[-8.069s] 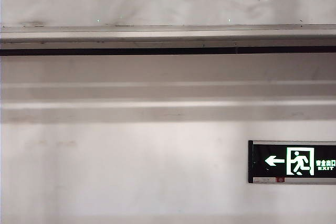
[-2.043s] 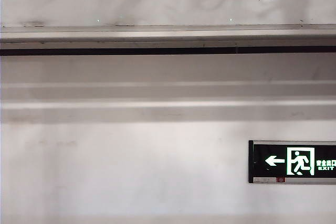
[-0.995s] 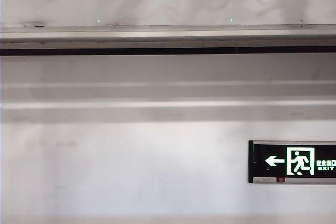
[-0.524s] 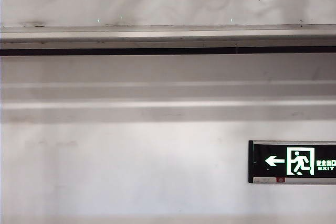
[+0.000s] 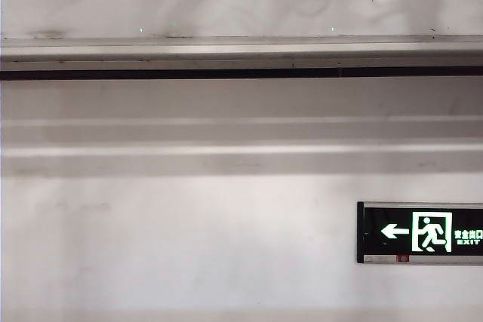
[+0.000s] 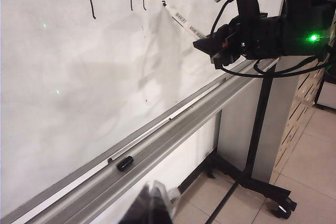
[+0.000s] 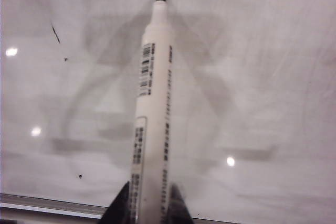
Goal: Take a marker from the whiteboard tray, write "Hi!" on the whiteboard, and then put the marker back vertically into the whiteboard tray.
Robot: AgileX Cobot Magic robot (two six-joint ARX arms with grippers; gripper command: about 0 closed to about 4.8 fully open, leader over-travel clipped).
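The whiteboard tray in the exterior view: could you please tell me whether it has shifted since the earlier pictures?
No. The whiteboard tray runs at the same height above the exit sign as before, spanning the whole view.

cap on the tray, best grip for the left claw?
Take the cap across its short width, coming from above. It is a stubby cylinder lying flat along the tray, apart from the board; the channel walls block a side approach.

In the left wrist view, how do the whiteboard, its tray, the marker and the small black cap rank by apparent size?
Largest to smallest:
1. Glossy white whiteboard
2. Long grey metal tray
3. Slim white marker, though it is farther away
4. Small black cap lying on the tray
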